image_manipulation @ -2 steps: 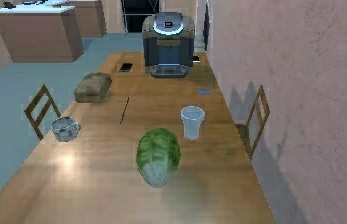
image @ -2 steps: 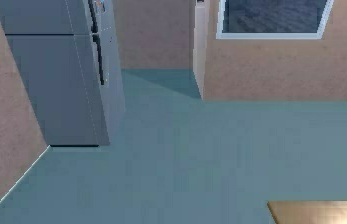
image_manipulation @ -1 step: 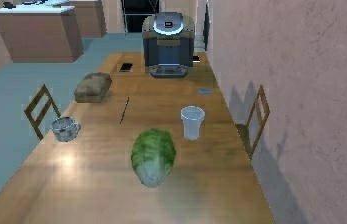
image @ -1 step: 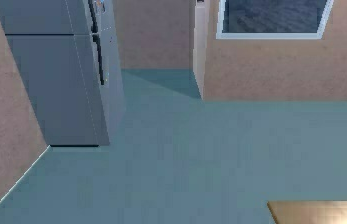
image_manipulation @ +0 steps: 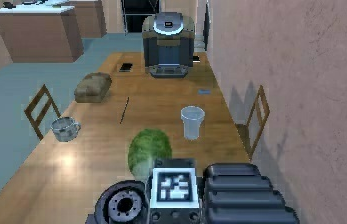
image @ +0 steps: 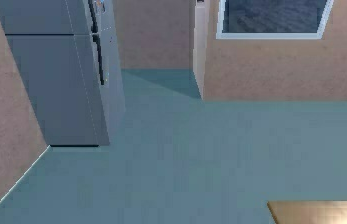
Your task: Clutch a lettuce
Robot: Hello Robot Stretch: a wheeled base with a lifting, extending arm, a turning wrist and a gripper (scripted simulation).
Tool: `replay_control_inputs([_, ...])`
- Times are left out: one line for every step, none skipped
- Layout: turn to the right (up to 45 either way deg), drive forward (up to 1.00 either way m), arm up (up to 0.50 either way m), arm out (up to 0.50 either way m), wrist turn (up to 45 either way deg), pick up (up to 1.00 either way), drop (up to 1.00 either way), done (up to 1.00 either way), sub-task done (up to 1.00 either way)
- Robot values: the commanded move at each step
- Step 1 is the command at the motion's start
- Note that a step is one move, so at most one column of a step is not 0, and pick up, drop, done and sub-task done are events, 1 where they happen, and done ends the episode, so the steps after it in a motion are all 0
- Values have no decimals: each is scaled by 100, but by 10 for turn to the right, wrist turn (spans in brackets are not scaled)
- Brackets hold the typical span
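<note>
Lettuce (image_manipulation: pixel 149 150) lies low centre on the table (image_manipulation: pixel 96 140), just above the tool (image_manipulation: pixel 121 204); cup (image_manipulation: pixel 192 122) right, bowl (image_manipulation: pixel 64 127) left, bread (image_manipulation: pixel 93 88) and coffee machine (image_manipulation: pixel 168 45) beyond. Tool's far end unclear; cannot tell whether it holds anything

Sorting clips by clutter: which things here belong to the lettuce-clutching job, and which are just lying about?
Job: lettuce, on the table; gripper at the table's near edge.
Lying about: bread loaf, cup, coffee machine, bowl, fridge.
</note>
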Motion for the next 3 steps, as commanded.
replay_control_inputs([0, 0, 0, 14, 0, 0, 0, 0, 0])
replay_control_inputs([0, 0, 0, 0, 450, 0, 0, 0, 0])
replay_control_inputs([0, 0, 0, 0, 450, 0, 0, 0, 0])
